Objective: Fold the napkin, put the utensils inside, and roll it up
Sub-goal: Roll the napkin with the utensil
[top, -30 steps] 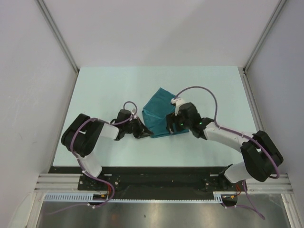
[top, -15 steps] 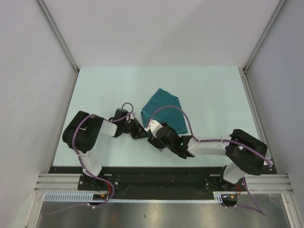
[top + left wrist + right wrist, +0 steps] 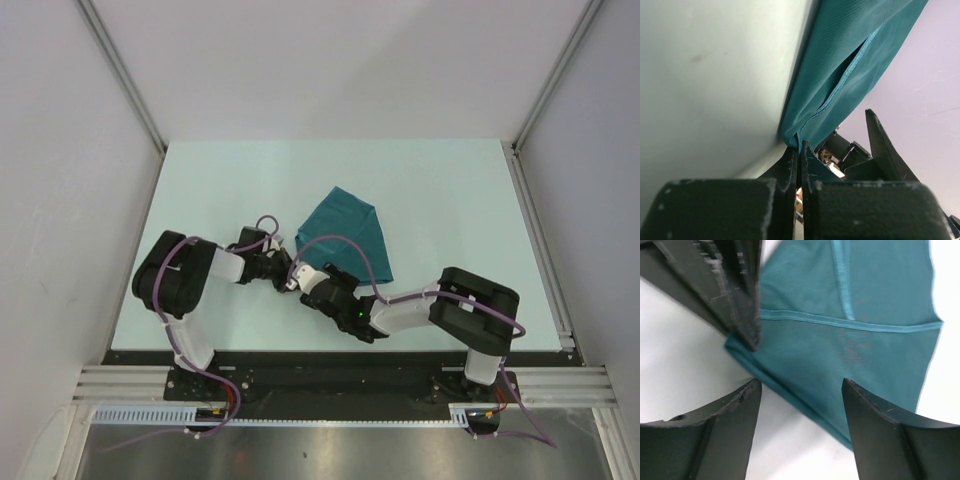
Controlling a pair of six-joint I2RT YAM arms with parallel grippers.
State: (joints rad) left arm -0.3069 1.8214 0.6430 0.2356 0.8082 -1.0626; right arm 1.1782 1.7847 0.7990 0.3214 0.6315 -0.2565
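Centre of the top view, on the pale table (image 3: 450, 200): napkin (image 3: 342, 232) — teal, faintly glossy cloth, lying folded in a wedge-like shape, wide toward the upper right and narrowing to a corner at lower left. Stitched hems of more than one layer show in both wrist views.

Left gripper (image 3: 799, 154): clenched. Its two dark fingers are pressed together at the bottom of the left wrist view, with the napkin's lower-left corner pinched between them. The cloth runs from that pinch toward the upper right of the frame.

Right gripper (image 3: 801, 385): released, jaws spread wide, holding nothing. In the right wrist view its fingertips stand at lower left and lower right of the frame, one at the cloth's edge and the other over the cloth, with the napkin's folded edge running between them. Whether either tip touches the cloth cannot be told. The left gripper's fingers enter that frame from the upper left, tip on the same corner.

Top view: both grippers meet at the napkin's lower-left corner, just beside one another — left arm reaching in from the left, right arm stretched across from the lower right.
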